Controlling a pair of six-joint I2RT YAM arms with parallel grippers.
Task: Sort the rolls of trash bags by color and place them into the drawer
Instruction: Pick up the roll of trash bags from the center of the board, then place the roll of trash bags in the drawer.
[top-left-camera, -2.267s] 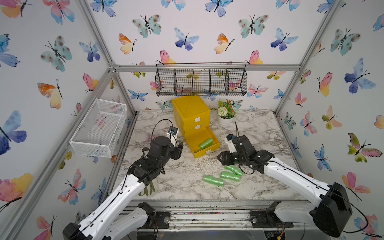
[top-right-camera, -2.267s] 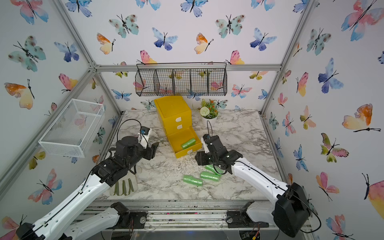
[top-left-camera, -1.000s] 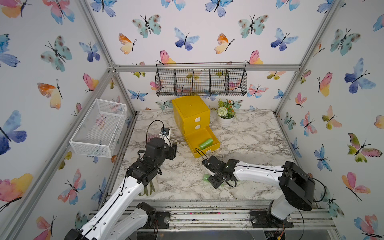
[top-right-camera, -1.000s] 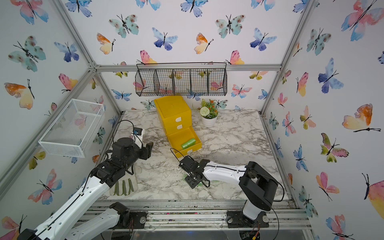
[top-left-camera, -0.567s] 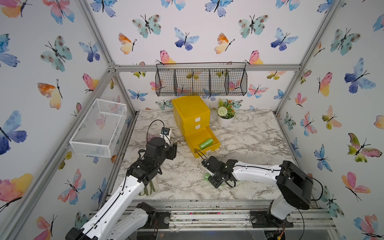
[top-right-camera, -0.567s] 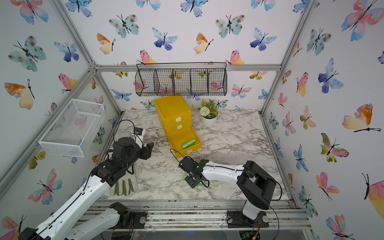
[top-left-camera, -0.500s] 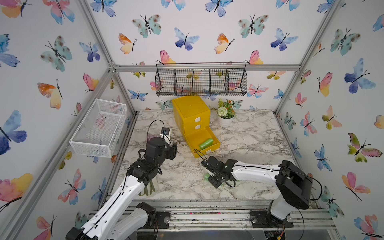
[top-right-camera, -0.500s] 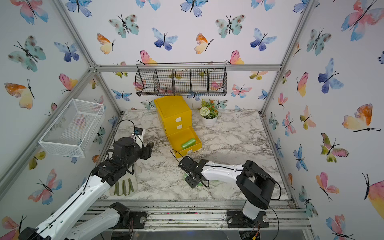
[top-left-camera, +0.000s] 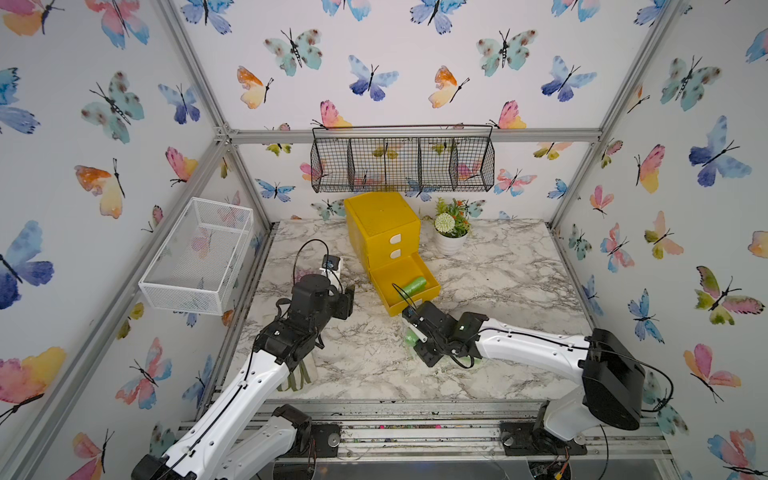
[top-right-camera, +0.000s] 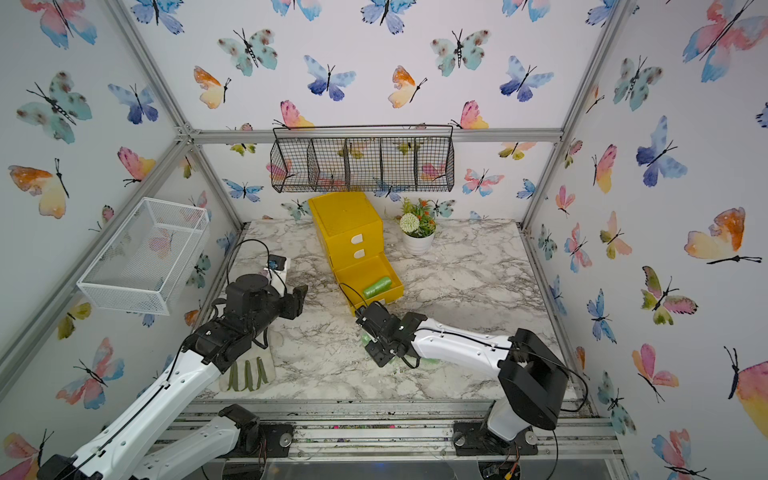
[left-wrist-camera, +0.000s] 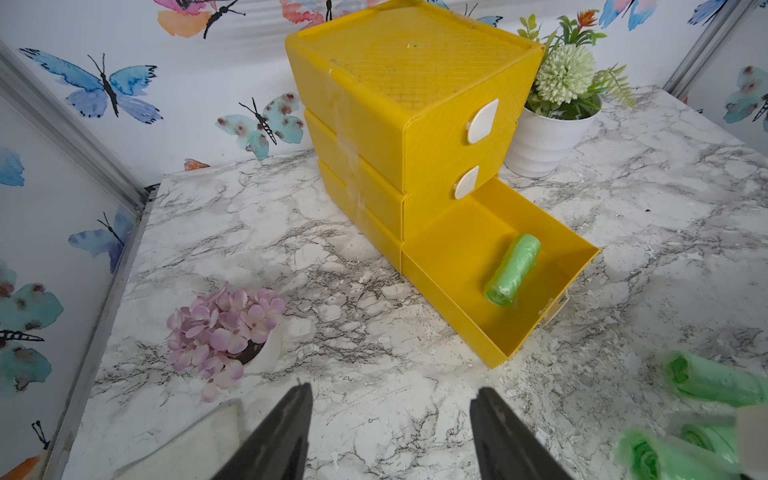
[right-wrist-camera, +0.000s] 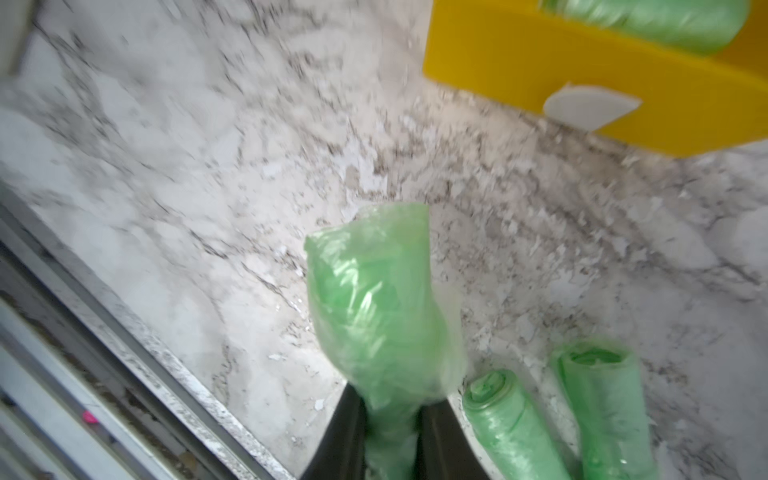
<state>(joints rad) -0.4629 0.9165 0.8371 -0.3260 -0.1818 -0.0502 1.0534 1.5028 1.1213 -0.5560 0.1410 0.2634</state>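
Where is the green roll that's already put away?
In both top views the roll lies alone in the pulled-out bottom drawer of the yellow chest, mid-table, just beyond the right gripper.

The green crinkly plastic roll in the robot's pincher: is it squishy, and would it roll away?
Probably squishy: the crinkly green plastic roll looks pinched narrow in the shut right gripper. Likely light, since it sticks out without drooping. Being a cylinder, it could roll on the smooth marble tabletop.
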